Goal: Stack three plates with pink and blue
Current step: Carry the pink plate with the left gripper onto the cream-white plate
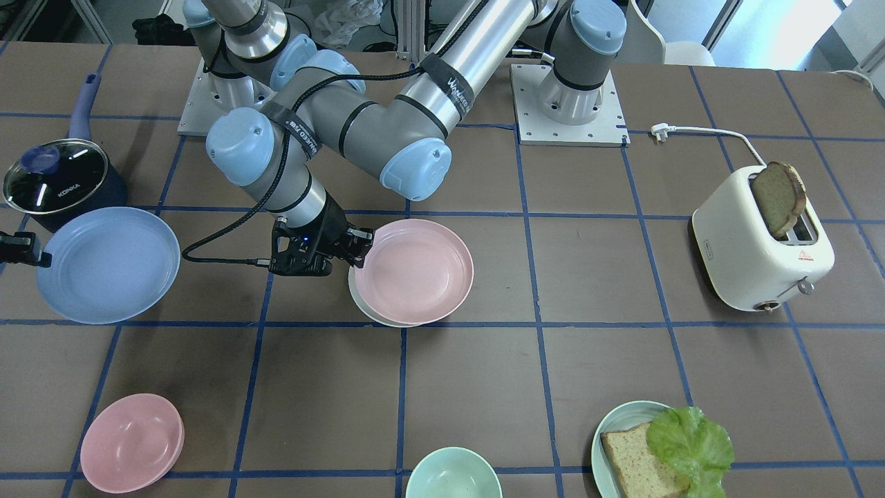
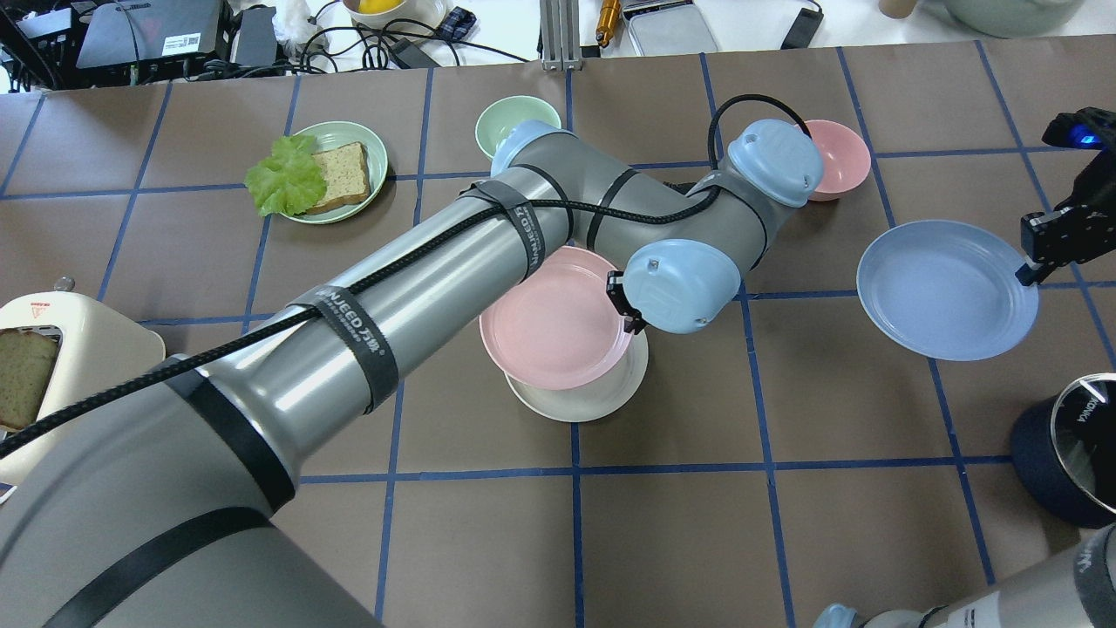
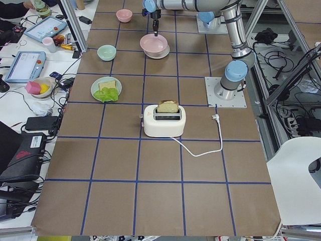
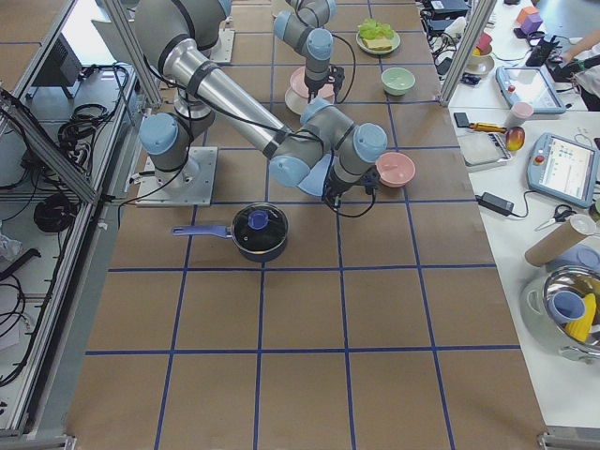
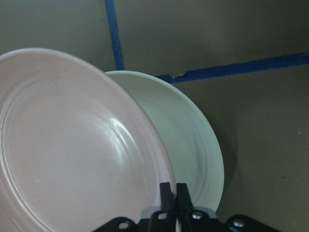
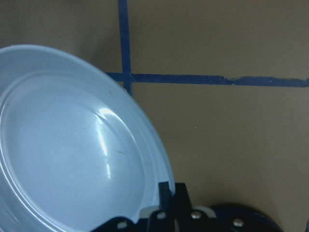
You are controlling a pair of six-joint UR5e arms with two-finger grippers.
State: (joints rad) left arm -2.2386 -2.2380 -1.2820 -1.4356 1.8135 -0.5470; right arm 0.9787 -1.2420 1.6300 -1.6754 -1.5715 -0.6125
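My left gripper (image 1: 359, 252) is shut on the right rim of the pale pink plate (image 1: 415, 270). It holds the plate tilted and offset over the cream-white plate (image 1: 363, 306), which lies on the table. The left wrist view shows the fingertips (image 5: 166, 193) pinching the pink plate (image 5: 72, 145) with the white plate (image 5: 193, 135) beneath. My right gripper (image 1: 41, 257) is shut on the rim of the periwinkle blue plate (image 1: 107, 263), apart from the other two. The right wrist view shows the blue plate (image 6: 63, 145) in the grip. I cannot tell whether it touches the table.
A dark pot with a glass lid (image 1: 59, 180) stands beside the blue plate. A pink bowl (image 1: 131, 443), a mint bowl (image 1: 453, 477) and a teal plate (image 1: 612, 422) with bread and lettuce sit along the far edge. A white toaster (image 1: 753, 242) stands on my left.
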